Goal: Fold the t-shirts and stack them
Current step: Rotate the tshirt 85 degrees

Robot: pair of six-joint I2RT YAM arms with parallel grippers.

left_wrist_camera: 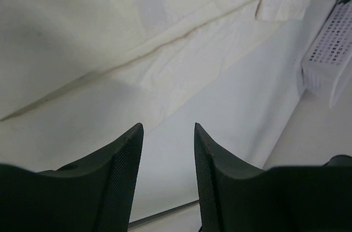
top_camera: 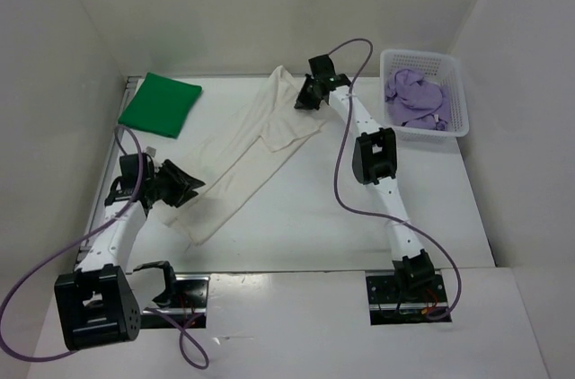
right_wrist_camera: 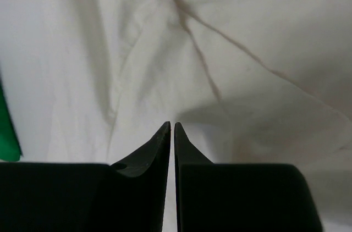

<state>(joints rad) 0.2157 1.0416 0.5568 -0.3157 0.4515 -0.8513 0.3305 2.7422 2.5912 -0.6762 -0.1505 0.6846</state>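
Stretching diagonally across the white tabletop, the white-cream t-shirt lies as a long, narrow band. Its upper end is near the back wall at centre, and its lower end points toward the near left. A broader flap juts out on its right side near the top.

The right gripper sits at that upper end, over the cloth. In the right wrist view its jaws stand all but together, with only a hairline slit between them and their tips over creased cream fabric. Whether any cloth is pinched there cannot be told.

The left gripper hovers at the lower part of the band, inside its left edge. Its jaws stand apart with nothing between them. Bare tabletop shows through the gap, and the shirt's edge lies just beyond the tips.

The green t-shirt lies folded into a neat rectangle at the back left corner of the tabletop, apart from the cream one. A sliver of it shows at the left edge of the right wrist view.

The light purple t-shirt is bunched up, unfolded, inside the white plastic lattice basket. The basket stands at the back right corner, near the right gripper but apart from it.

Purple cables loop along both arms — one arcs high over the right arm.
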